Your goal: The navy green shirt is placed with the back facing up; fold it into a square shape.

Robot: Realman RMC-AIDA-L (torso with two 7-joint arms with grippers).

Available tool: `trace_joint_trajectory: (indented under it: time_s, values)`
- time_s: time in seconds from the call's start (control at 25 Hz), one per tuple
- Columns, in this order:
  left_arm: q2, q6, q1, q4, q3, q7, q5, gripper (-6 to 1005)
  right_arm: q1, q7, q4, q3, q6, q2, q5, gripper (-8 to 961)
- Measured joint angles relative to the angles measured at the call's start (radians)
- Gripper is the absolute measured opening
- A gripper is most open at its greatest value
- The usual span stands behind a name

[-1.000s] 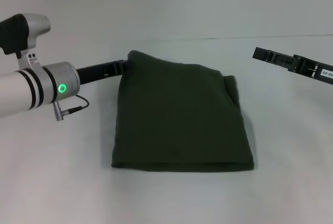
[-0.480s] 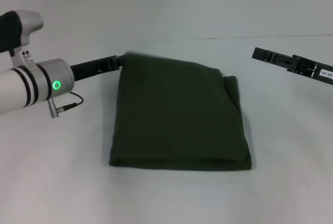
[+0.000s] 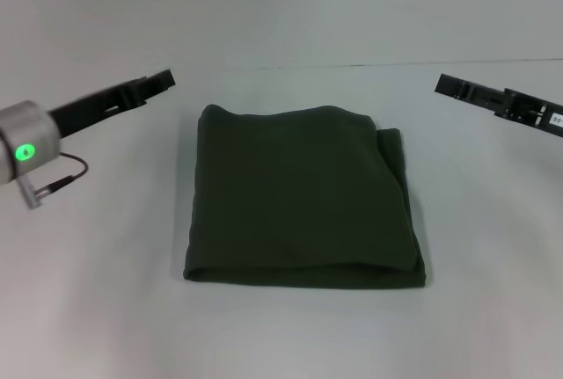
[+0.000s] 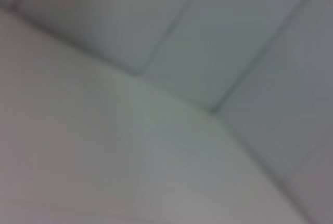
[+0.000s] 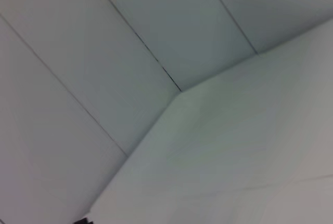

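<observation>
The navy green shirt [image 3: 303, 199] lies flat in the middle of the white table [image 3: 106, 309], folded into a rough square with its plain side up. No lettering shows. A second layer edge peeks out along its right side. My left gripper [image 3: 163, 80] hovers apart from the shirt, off its far left corner, holding nothing. My right gripper [image 3: 449, 86] hovers to the far right of the shirt, clear of it and empty. The shirt shows in neither wrist view.
The left wrist view shows bare table surface [image 4: 104, 172] and panelled wall [image 4: 234, 37]. The right wrist view shows the same table [image 5: 250, 146] and wall [image 5: 104, 52]. The table's far edge meets the wall behind the shirt.
My left gripper let go of the shirt's far left corner and drew back to the left. The corner dropped flat. My right gripper shifted slightly to the right.
</observation>
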Motion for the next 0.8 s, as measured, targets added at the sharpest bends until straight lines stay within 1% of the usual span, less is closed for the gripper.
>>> trace_joint_trajectory:
  time_s: [0.04, 0.08, 0.24, 0.28, 0.32, 0.4, 0.48, 0.56, 0.6, 0.64, 0.8]
  values:
    - [-0.005, 0.055, 0.022, 0.035, -0.001, 0.009, -0.02, 396, -0.004, -0.011, 0.0, 0.003, -0.021, -0.002, 0.008, 906]
    - [-0.007, 0.183, 0.061, 0.073, -0.002, 0.033, -0.065, 420, -0.012, -0.033, -0.001, 0.01, -0.062, -0.005, 0.02, 906]
    - [-0.008, 0.493, 0.136, 0.113, -0.004, 0.097, -0.148, 517, -0.049, -0.149, -0.006, 0.031, -0.244, -0.013, 0.051, 906]
    - [-0.008, 0.572, 0.157, 0.116, -0.004, 0.125, -0.152, 541, -0.064, -0.199, -0.007, 0.033, -0.323, -0.019, 0.05, 906]
    - [-0.008, 0.572, 0.157, 0.116, -0.004, 0.125, -0.152, 566, -0.064, -0.199, -0.007, 0.033, -0.323, -0.019, 0.05, 906]
    - [-0.009, 0.675, 0.181, 0.113, -0.005, 0.173, -0.137, 628, -0.078, -0.25, -0.007, 0.028, -0.388, -0.022, 0.039, 905]
    - [-0.009, 0.729, 0.196, 0.112, -0.006, 0.208, -0.118, 706, -0.087, -0.299, -0.008, 0.025, -0.446, -0.023, 0.016, 905]
    - [-0.01, 0.792, 0.215, 0.112, -0.008, 0.276, -0.082, 783, -0.087, -0.327, -0.008, 0.024, -0.482, -0.02, -0.021, 904]
    - [-0.01, 0.831, 0.227, 0.105, -0.011, 0.351, -0.044, 821, -0.086, -0.334, -0.008, 0.023, -0.489, -0.018, -0.036, 904]
    - [-0.01, 0.831, 0.227, 0.105, -0.011, 0.351, -0.044, 833, -0.08, -0.344, -0.007, 0.019, -0.499, -0.012, -0.069, 904]
    - [-0.01, 0.837, 0.235, 0.083, -0.016, 0.448, 0.042, 881, -0.045, -0.351, -0.005, -0.028, -0.485, 0.006, -0.158, 903]
